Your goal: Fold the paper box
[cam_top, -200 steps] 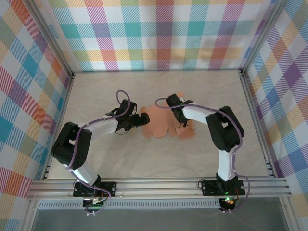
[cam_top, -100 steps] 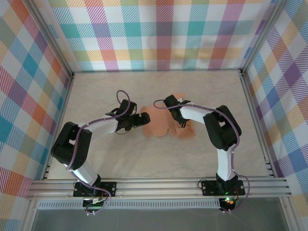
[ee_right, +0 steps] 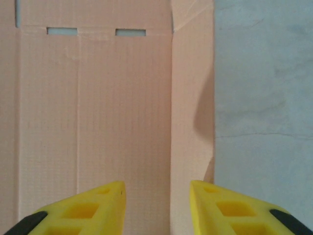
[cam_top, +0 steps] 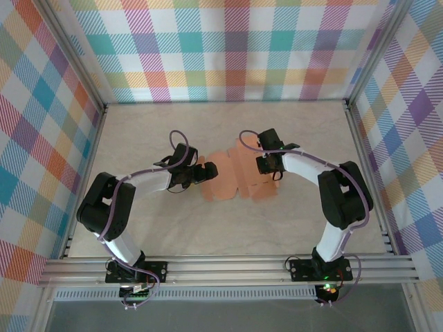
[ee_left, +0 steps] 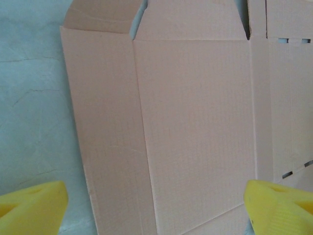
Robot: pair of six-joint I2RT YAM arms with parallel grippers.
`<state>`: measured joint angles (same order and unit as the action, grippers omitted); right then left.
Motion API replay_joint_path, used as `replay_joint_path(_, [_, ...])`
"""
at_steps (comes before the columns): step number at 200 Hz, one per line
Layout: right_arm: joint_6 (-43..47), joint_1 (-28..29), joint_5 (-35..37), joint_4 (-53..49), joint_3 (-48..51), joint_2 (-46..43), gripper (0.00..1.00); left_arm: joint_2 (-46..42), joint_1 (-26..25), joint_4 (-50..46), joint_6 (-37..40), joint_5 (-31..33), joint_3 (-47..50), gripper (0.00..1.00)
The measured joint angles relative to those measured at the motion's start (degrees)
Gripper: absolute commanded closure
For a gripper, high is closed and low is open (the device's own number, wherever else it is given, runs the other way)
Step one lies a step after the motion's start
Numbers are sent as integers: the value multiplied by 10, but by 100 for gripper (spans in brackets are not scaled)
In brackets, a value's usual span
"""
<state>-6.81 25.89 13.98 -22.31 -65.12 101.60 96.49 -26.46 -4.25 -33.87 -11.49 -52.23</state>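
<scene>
One salmon-orange paper box (cam_top: 232,176), still a flat die-cut sheet, is recorded lying on the counter (cam_top: 173,228). The left gripper (cam_top: 208,171) is spread wide and empty at the sheet's left edge. The right gripper (cam_top: 271,168) is parted, holding nothing, above the sheet's narrow right panel. The card is judged thin, light, stiff only between its scored creases, and likely to slide. A hold is best taken at a free outer flap edge, with the sheet's middle panel pinned.
</scene>
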Motion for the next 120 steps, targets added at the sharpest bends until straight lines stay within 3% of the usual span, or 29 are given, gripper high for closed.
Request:
replay_joint_path(60, [-9,-33,-62,37,51,-32,53,3,0,0,0,0,0,7])
replay_joint_path(120, [-17,-64,-87,49,61,-60,57,3,0,4,0,0,4,7])
